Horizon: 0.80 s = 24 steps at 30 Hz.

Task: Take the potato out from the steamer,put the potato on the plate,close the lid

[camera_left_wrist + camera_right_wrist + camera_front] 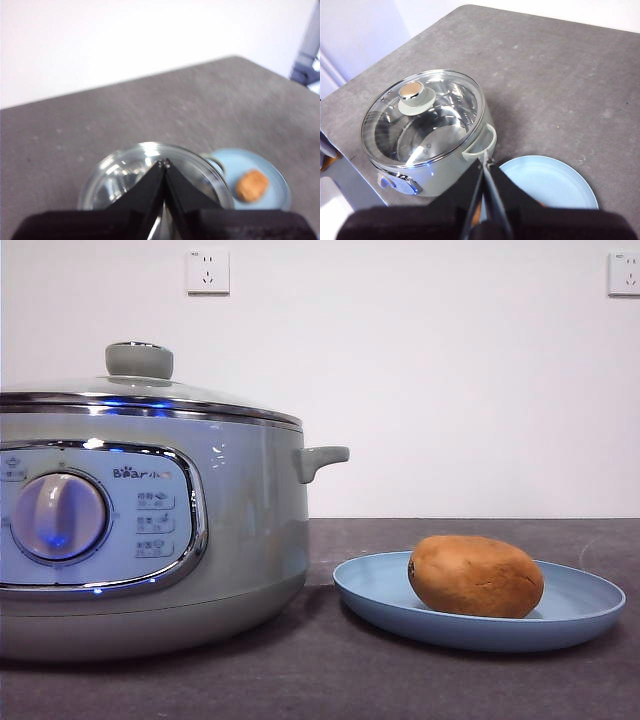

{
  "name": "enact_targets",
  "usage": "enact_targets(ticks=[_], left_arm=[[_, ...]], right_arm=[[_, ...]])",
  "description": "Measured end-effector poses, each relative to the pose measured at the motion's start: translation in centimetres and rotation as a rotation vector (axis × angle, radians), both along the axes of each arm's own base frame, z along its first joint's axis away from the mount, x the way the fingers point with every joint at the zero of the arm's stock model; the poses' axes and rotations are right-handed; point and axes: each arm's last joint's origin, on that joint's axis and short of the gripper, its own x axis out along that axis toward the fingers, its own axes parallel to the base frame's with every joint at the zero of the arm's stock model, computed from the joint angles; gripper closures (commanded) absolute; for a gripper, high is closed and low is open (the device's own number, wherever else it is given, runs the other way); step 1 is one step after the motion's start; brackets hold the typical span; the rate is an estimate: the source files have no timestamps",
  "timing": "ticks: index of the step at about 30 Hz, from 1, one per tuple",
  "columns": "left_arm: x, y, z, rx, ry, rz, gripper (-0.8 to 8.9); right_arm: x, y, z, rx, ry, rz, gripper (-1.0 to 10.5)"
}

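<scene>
I saw the potato (476, 576) on the plate (585, 620), the lid (422, 116) seated on the steamer (240, 530); left gripper (164, 162) and right gripper (487, 159) pressed together, empty.

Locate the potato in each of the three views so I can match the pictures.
Front view: the potato lies on the blue plate, to the right of the steamer.
Left wrist view: the potato shows small and blurred on the plate, beyond the glass lid.
Right wrist view: potato not visible; this gripper's jaws cover part of the plate.
Shared landmark: the plate beside the steamer.
</scene>
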Motion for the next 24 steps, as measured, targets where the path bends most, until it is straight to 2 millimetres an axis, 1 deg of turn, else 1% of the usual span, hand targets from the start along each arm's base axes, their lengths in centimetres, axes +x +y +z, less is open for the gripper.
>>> enact_targets(ticks=[3, 5, 9, 15, 18, 24], left_arm=[[0.8, 0.1, -2.0, -0.05, -0.054, 0.053, 8.17], [1.3, 0.1, -3.9, -0.092, -0.11, 0.082, 8.17], [2.0, 0.3, -8.7, -0.166, -0.192, 0.13, 8.17], [3.2, 0.7, -15.9, -0.195, -0.161, 0.203, 8.17], [3.6, 0.9, -18.2, -0.212, -0.16, 0.232, 8.17], [3.8, 1.1, -20.9, -0.25, -0.207, 0.256, 8.17]], right_arm=[[0.0, 0.0, 0.0, 0.0, 0.0, 0.0, 9.5], [0.0, 0.0, 0.0, 0.0, 0.0, 0.0, 9.5], [0.0, 0.0, 0.0, 0.0, 0.0, 0.0, 9.5], [0.0, 0.0, 0.0, 0.0, 0.0, 0.0, 9.5], [0.0, 0.0, 0.0, 0.0, 0.0, 0.0, 9.5], [0.0, 0.0, 0.0, 0.0, 0.0, 0.0, 9.5]])
